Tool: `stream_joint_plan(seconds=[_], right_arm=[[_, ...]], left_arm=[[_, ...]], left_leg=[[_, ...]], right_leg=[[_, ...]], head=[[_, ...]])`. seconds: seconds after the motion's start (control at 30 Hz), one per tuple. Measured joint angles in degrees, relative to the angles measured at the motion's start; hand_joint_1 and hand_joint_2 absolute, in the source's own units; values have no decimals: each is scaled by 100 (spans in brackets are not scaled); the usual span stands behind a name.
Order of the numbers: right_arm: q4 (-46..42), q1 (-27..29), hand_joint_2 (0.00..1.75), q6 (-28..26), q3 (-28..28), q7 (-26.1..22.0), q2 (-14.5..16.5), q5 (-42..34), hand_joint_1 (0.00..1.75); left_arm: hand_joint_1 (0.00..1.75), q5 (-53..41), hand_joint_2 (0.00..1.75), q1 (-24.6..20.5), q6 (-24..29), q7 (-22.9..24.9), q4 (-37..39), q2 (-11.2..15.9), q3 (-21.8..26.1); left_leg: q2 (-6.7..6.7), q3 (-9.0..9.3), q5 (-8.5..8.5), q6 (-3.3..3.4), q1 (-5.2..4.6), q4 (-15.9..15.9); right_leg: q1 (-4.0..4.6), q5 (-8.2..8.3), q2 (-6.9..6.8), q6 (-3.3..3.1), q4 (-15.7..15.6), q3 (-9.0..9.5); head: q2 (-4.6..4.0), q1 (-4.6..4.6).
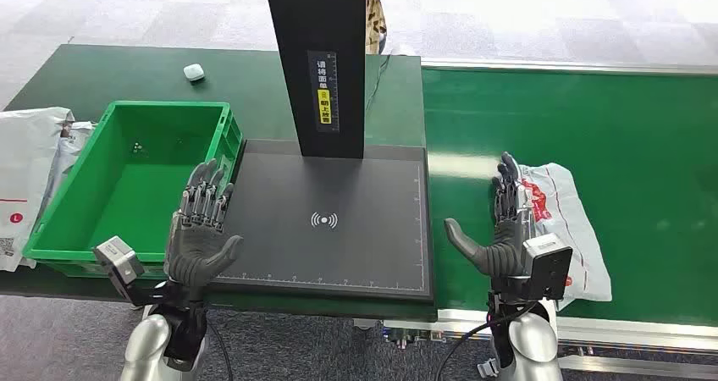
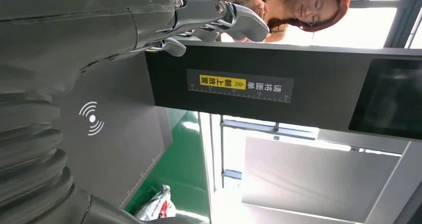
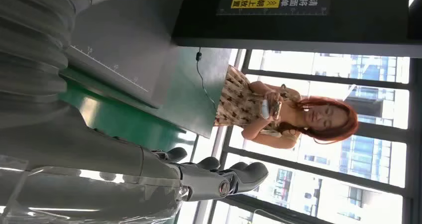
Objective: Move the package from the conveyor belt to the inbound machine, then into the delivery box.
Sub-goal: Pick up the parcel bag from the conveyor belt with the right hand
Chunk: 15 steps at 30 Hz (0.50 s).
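Note:
A white plastic package (image 1: pixel 563 220) with red print lies on the green conveyor belt (image 1: pixel 593 127) at the right. My right hand (image 1: pixel 499 229) stands open just left of it, fingers straight, the backs of the fingers close to the bag; the right wrist view doesn't show the bag. My left hand (image 1: pixel 201 229) is open and empty over the left edge of the black inbound machine pad (image 1: pixel 339 220). The green delivery box (image 1: pixel 135 178) sits left of it. A corner of the package (image 2: pixel 157 204) appears in the left wrist view.
The machine's black post (image 1: pixel 322 59) rises from the back of the pad. White mail bags (image 1: pixel 25 169) lie left of the box, a small white object (image 1: pixel 194 72) behind it. A person (image 3: pixel 278 114) stands beyond the table holding a phone.

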Motion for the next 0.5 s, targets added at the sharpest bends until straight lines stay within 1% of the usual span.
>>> stream_joint_plan(seconds=[0.07, 0.13, 0.27, 0.37, 0.43, 0.5], right_arm=[[-7, 3, 175, -22, -5, 50, -1, 89, 0], [-24, 0, 175, -144, -17, 218, -1, 396, 0], [-38, -101, 175, -525, -107, 813, -25, 1442, 0], [-25, -294, 175, -636, -250, 1178, -89, 2024, 0], [36, -488, 175, -723, -357, 1500, -170, 2467, 0], [218, -765, 175, -778, -476, 1898, -317, 2918, 0]], left_arm=[[0, -1, 175, 1, 0, 0, 0, 0, 0], [0, -11, 175, 6, -3, 0, 0, 0, 0], [0, -96, 175, 43, -16, 0, 0, -7, 1], [0, -163, 175, 67, -19, -2, 0, -30, 3], [0, -198, 175, 79, -19, -7, 0, -43, 6], [0, -220, 175, 94, -16, -10, 0, -48, 11]], left_leg=[[0, 0, 0, 0, 0, 0], [0, 0, 0, 0, 0, 0], [0, 0, 0, 0, 0, 0], [0, 0, 0, 0, 0, 0], [0, 0, 0, 1, 0, 0], [0, 0, 1, 2, -1, 1]], right_leg=[[0, 0, 0, 0, 0, 0], [0, 0, 0, 0, 0, 0], [-2, 0, 0, 0, 0, 0], [-4, 1, 0, 1, 0, 0], [-6, 2, 0, 2, 0, 1], [-7, 3, 0, 4, 0, 1]], head=[[0, 0], [0, 0], [0, 0], [0, 0], [0, -1], [0, -2]])
